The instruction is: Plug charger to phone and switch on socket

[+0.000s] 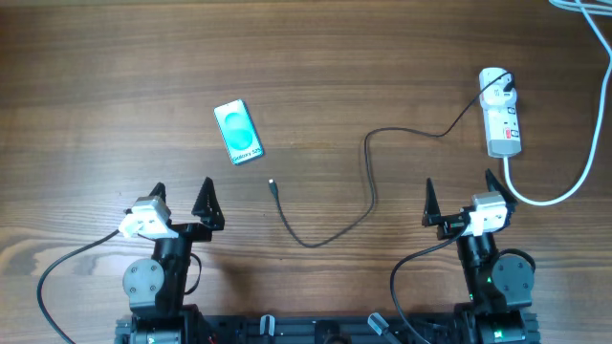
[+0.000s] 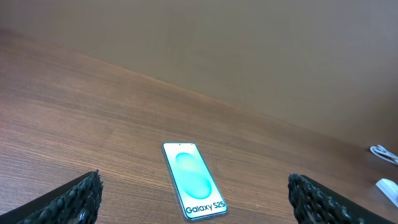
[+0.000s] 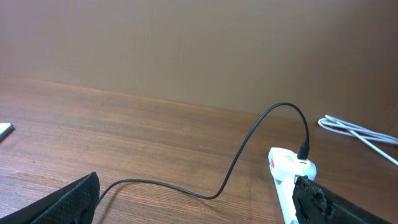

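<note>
Overhead, my left gripper (image 1: 182,191) and right gripper (image 1: 460,186) both sit at the near edge of the table (image 1: 96,86), jaws spread wide, holding nothing. In the left wrist view my fingers (image 2: 78,199) frame the phone (image 2: 193,180), which lies flat just ahead of them, teal screen up, its "Galaxy S25" end toward me. In the right wrist view the socket (image 3: 289,171) is close beside my right finger, with the charger (image 3: 249,143) arching out of its far end.

From above, the charger's plug (image 1: 504,89) is already seated in the socket, and the thin black cable wanders left across the wood in loose curves. Its connector tip (image 1: 273,184) rests between my arms, near the phone but apart from it. The thick white cord (image 1: 564,196) loops away on the right.

I judge nothing has begun yet, and several things could go wrong. That tip is small and lies flat on the wood, so a careless pinch may skid off or grab it crooked, and it would then meet the port at an angle. The phone rests on smooth wood, so pushing the connector in without my other gripper bracing it would likely just slide it away. Dragging the cable past its slack could tug the socket askew. Pressing the switch off-centre might shove the light strip instead.
</note>
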